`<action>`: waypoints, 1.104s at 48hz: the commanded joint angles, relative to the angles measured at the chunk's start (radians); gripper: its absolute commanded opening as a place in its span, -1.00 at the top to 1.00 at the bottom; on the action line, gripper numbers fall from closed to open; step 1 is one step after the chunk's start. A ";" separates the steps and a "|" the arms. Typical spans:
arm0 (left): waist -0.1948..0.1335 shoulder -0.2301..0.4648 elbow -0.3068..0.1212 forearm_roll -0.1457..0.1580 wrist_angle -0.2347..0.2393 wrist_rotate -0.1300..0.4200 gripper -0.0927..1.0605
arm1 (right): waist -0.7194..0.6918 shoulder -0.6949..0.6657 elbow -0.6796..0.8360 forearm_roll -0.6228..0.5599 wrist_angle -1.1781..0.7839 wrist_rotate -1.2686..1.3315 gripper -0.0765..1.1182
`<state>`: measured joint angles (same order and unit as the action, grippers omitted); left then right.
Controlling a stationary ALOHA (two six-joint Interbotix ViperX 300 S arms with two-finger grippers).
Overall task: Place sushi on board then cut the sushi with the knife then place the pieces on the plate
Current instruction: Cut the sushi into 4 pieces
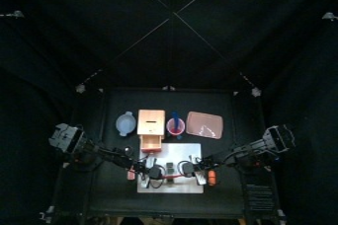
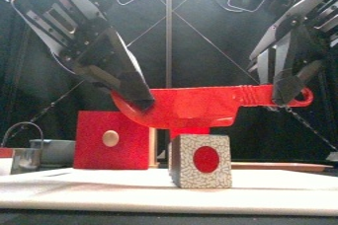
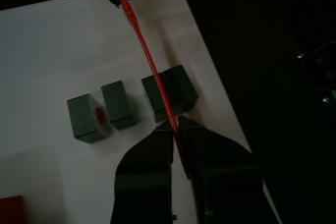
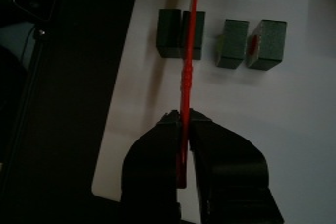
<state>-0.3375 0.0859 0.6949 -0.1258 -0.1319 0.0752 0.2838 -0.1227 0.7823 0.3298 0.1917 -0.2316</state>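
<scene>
**Knife over sushi, two-arm grip**

Left gripper (image 2: 137,98) and right gripper (image 2: 282,95) are both clamped on the knife (image 2: 199,106), mid-frame, just above the sushi (image 2: 201,160) on the board (image 2: 79,191). Risk: uneven downforce tilts the blade, so the block skids or topples into the pieces (image 3: 105,112) beside it.

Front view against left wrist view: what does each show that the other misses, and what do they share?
Only the front view: the knob on the red drawer front behind, and the nearest sushi piece end-on, pale with a red centre. Only the left wrist view: four dark green sushi blocks, two touching under the blade and two off to its side. Both: the red knife gripped in the left tool above the white board.
</scene>
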 commanded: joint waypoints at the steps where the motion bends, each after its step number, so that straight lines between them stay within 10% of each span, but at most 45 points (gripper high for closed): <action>1: -0.015 -0.005 -0.026 -0.009 -0.009 0.005 0.08 | 0.009 -0.005 -0.021 0.003 -0.011 -0.005 0.36; 53: -0.008 0.006 -0.026 -0.006 -0.006 0.006 0.08 | -0.006 0.025 -0.044 -0.044 0.002 -0.008 0.36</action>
<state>-0.3436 0.1089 0.6918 -0.1365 -0.1350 0.0752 0.2807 -0.0721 0.7655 0.2991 0.1902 -0.2316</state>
